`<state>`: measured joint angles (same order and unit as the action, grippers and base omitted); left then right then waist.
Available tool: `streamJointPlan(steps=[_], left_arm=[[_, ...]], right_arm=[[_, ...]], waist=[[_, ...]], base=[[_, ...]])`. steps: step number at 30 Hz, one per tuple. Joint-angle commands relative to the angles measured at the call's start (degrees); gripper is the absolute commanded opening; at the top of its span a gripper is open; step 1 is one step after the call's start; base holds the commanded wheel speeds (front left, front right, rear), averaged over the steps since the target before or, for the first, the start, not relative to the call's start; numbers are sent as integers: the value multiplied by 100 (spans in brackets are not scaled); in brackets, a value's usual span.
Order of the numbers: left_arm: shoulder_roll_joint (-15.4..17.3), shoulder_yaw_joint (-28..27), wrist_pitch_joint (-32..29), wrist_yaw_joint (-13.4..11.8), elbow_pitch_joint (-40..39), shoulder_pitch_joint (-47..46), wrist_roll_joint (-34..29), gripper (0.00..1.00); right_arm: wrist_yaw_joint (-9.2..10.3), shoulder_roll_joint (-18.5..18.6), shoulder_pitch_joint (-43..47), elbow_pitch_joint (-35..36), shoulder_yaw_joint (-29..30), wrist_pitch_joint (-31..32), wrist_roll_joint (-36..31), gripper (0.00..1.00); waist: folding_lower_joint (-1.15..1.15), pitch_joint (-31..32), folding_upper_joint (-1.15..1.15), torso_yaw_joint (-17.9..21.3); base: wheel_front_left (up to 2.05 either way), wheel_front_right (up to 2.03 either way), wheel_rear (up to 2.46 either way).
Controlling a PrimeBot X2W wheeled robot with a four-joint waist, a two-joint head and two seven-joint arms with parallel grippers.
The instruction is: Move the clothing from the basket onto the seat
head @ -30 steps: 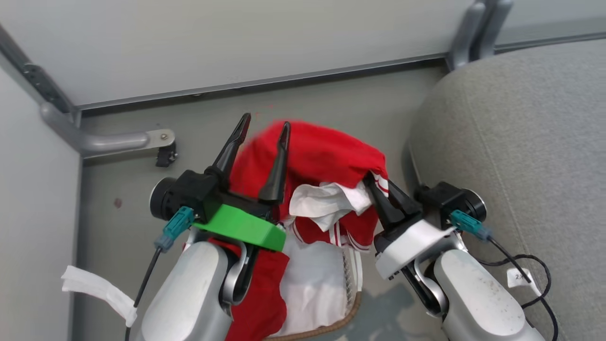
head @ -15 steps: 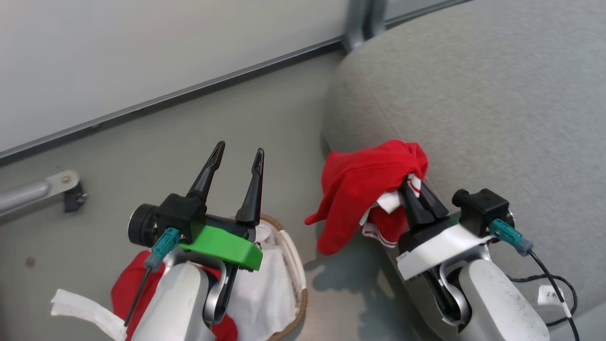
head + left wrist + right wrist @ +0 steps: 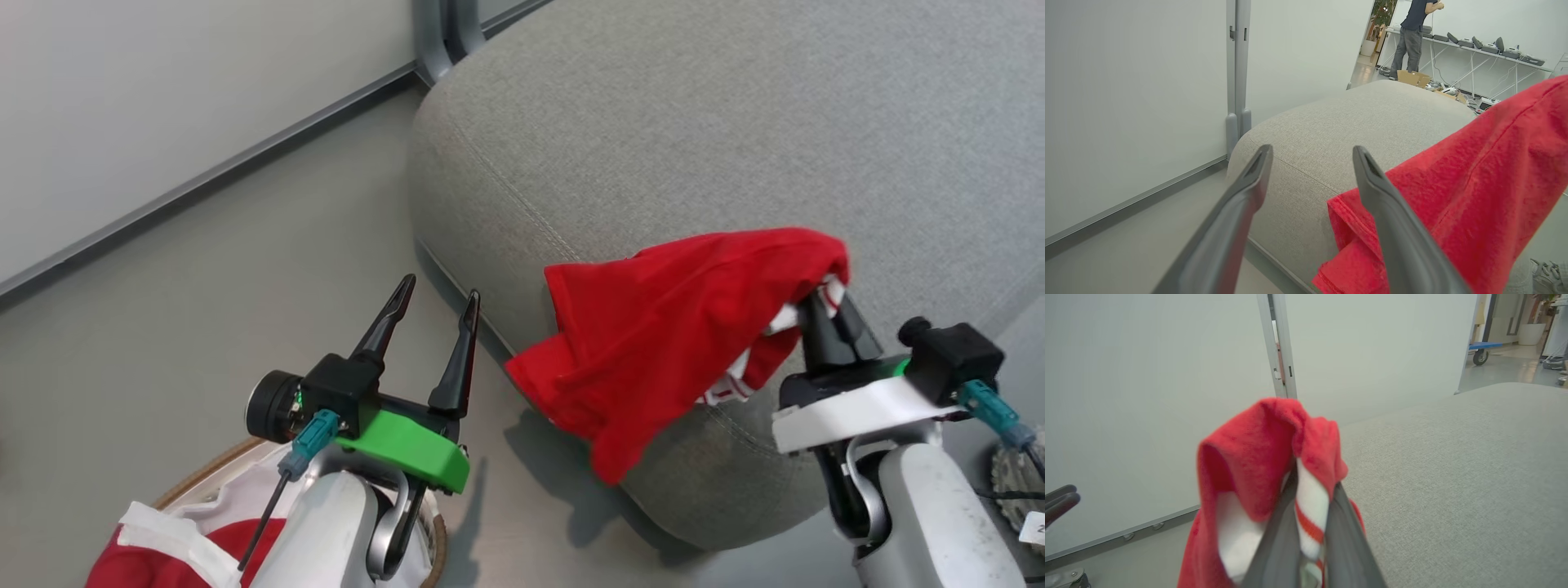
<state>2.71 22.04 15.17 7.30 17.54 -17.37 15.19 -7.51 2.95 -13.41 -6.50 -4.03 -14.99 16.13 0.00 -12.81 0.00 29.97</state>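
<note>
Carry step. My right tool (image 3: 824, 304) is clenched on the red clothing (image 3: 678, 343), which hangs over the seat (image 3: 694, 122) corner, partly off its edge. My left tool (image 3: 433, 298) is released and empty, near the basket (image 3: 200, 472). Next I'd move further inward over the seat, then let go.

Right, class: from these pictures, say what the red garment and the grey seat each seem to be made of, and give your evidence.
The red garment: soft matt knit, probably cotton or jersey; it droops in folds from the right tool, with a stitched hem. The seat: coarse woven upholstery fabric, matt, speckled grey, with a stitched seam.
</note>
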Motion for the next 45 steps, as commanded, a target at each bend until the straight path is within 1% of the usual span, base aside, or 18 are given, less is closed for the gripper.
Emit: streamJointPlan(steps=[1,4,7,10,12,15,17,21,24,28,31,35,40,41,42,43,44,45], left_arm=[[36,5,-3,22,-17,-110,61,100],[36,70,-3,25,-35,-133,-13,100],[54,101,-3,26,-35,-199,-99,100],[160,106,-3,26,-72,-268,-188,100],[190,176,-3,27,-104,-371,-223,100],[286,299,-3,25,-145,-535,-239,100],[366,485,-3,24,-182,-711,-310,100],[463,668,-3,24,-235,-1001,-322,100],[550,789,-3,24,-241,-1199,-317,100],[618,893,-3,24,-171,-1417,-266,100],[612,969,-3,25,-120,-1528,-246,100],[559,1140,-3,25,-65,-1572,-240,100],[520,1242,-3,25,-143,-1516,-220,100],[515,1232,-3,25,-145,-1463,-202,100],[512,1221,-3,25,-143,-1420,-194,100],[513,1221,-3,25,-141,-1374,-189,100],[513,1219,-3,25,-137,-1351,-188,100],[518,1214,-3,25,-129,-1341,-182,100]], right_arm=[[3,-3,-51,68,64,-29,-111,0],[4,13,-363,142,188,-30,-377,0],[5,284,-827,99,100,-30,-582,0],[4,550,-1495,-22,150,-30,-686,0],[5,772,-1928,-135,247,-29,-740,0],[5,1006,-2563,-323,388,-30,-851,0],[4,1177,-2989,-502,502,-30,-947,0],[5,1451,-3730,-855,599,-29,-1135,0],[5,1564,-4171,-1212,619,-29,-1279,0],[6,1579,-4614,-1887,808,-29,-1454,0],[6,1476,-4660,-2432,981,-29,-1625,0],[6,1326,-4268,-3031,1259,-29,-1805,0],[6,1072,-3585,-3260,1743,-29,-1922,0],[6,1006,-3419,-3247,1831,-29,-1925,2],[6,950,-3294,-3212,1895,-29,-1921,11],[6,897,-3142,-3162,1958,-29,-1929,25],[6,858,-3066,-3106,2002,-29,-1934,69],[6,802,-2946,-3023,2032,-29,-1928,100]], waist=[[0,-162,0,111],[0,-326,0,116],[0,-560,0,115],[0,-855,0,103],[0,-1089,0,-1],[0,-1414,0,-165],[0,-1682,0,-306],[0,-2121,0,-515],[0,-2413,0,-654],[0,-2753,0,-818],[0,-2910,0,-939],[0,-2940,0,-1077],[0,-2824,0,-1124],[0,-2778,0,-1106],[0,-2735,0,-1084],[0,-2674,0,-1053],[0,-2628,0,-1031],[0,-2568,0,-1003]], base=[[0,0,0],[0,0,0],[0,0,0],[0,0,0],[0,0,0],[0,0,0],[0,0,0],[0,0,0],[0,0,0],[0,0,0],[0,0,0],[0,0,0],[0,0,0],[0,0,0],[0,0,0],[0,0,0],[0,0,0],[0,0,0]])
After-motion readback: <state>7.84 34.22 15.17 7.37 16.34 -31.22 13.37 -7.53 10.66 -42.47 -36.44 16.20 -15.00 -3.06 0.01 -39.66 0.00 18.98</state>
